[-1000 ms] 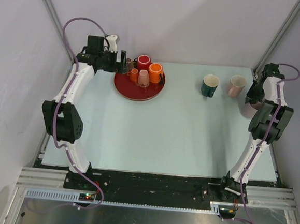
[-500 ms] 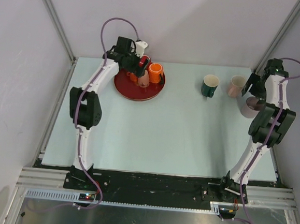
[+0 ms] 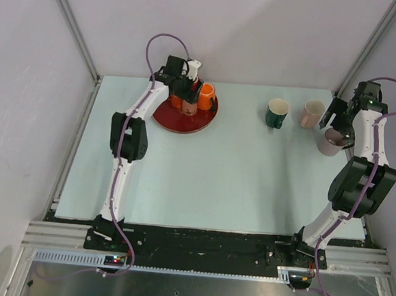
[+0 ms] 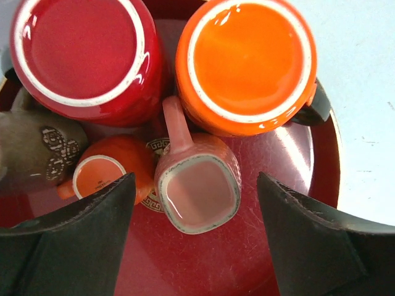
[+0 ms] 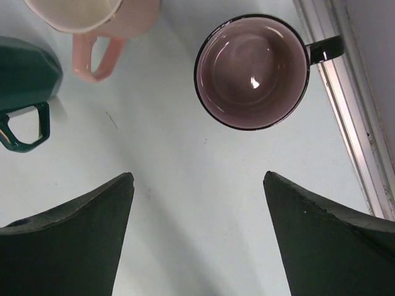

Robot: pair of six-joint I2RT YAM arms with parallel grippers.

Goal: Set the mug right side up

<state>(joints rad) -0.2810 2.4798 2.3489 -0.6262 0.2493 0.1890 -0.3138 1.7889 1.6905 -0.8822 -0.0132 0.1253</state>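
Several mugs stand upside down on a round red tray (image 4: pixel 259 259): a red mug (image 4: pixel 83 55), an orange mug (image 4: pixel 247 58), a small pink square mug (image 4: pixel 199 194) and a small orange cup (image 4: pixel 99 176). My left gripper (image 4: pixel 196 179) hovers open over the tray (image 3: pixel 179 126), its fingers on either side of the small pink mug without touching it. At the right edge of the table a mauve mug with a black rim (image 5: pixel 252 71) stands upright. My right gripper (image 5: pixel 198 176) is open over bare table just short of that mug (image 3: pixel 330 141).
A dark green mug (image 3: pixel 277 113) and a pale pink mug (image 3: pixel 312 113) stand at the back right, close to the right gripper (image 3: pixel 337 120). A brown patterned cup (image 4: pixel 37 148) sits at the tray's left. The table's metal side rail (image 5: pixel 345 105) runs beside the mauve mug.
The left arm swung right from beside the tray to above the mugs. The right gripper opened, let go of the mauve mug and drew back from it.
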